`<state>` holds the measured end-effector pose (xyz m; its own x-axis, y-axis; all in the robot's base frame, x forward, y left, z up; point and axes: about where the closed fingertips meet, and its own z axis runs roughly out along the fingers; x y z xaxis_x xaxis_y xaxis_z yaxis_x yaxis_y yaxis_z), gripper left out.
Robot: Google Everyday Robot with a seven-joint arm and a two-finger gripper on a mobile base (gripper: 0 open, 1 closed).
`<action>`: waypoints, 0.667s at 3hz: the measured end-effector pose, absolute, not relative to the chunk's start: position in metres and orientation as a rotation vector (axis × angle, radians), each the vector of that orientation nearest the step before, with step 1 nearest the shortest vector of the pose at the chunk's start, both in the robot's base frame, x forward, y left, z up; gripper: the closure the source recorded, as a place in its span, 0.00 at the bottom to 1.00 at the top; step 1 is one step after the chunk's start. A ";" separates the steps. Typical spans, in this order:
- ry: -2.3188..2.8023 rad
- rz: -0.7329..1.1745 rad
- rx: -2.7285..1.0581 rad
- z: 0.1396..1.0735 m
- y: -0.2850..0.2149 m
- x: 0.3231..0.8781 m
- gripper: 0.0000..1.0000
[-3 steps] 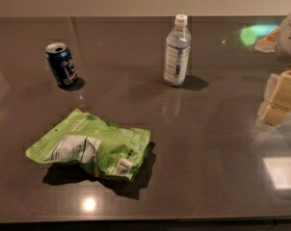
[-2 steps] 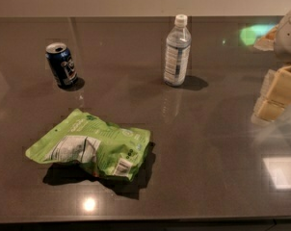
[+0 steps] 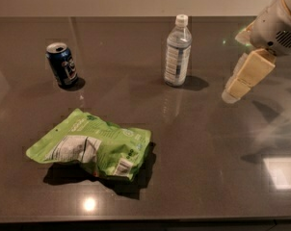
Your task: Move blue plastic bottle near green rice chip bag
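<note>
Three items: blue plastic bottle, green rice chip bag, can; print unreadable; pincer right, state unclear.

The bottle stood upright toward the far edge of the bench, a little right of its middle. The can stood upright to the bottle's left, toward the far left corner and well apart from it. The chip bag lay flat nearer the front edge, left of centre, before both and touching neither. The hand hung over the bench near its right edge, to the right of the bottle and apart from it.
</note>
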<state>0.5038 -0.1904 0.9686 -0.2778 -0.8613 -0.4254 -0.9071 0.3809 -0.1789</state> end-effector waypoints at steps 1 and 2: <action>2.155 0.170 -1.479 0.967 -0.173 0.535 0.00; 2.110 0.184 -1.439 0.964 -0.148 0.570 0.00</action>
